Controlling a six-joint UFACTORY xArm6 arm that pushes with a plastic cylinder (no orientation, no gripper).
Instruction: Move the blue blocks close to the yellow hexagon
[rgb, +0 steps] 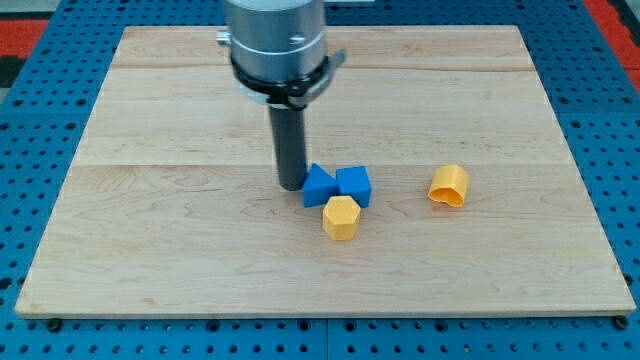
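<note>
Two blue blocks sit side by side near the board's middle: a blue triangle-like block (318, 185) on the left and a blue cube (354, 185) on the right, touching each other. The yellow hexagon (341, 217) lies just below them, touching or nearly touching both. My tip (291, 184) stands against the left side of the left blue block. The dark rod rises from it to the arm's grey body at the view's top.
A second yellow block (449, 186), rounded in shape, lies to the right of the group, apart from it. The wooden board (150, 230) rests on a blue perforated table.
</note>
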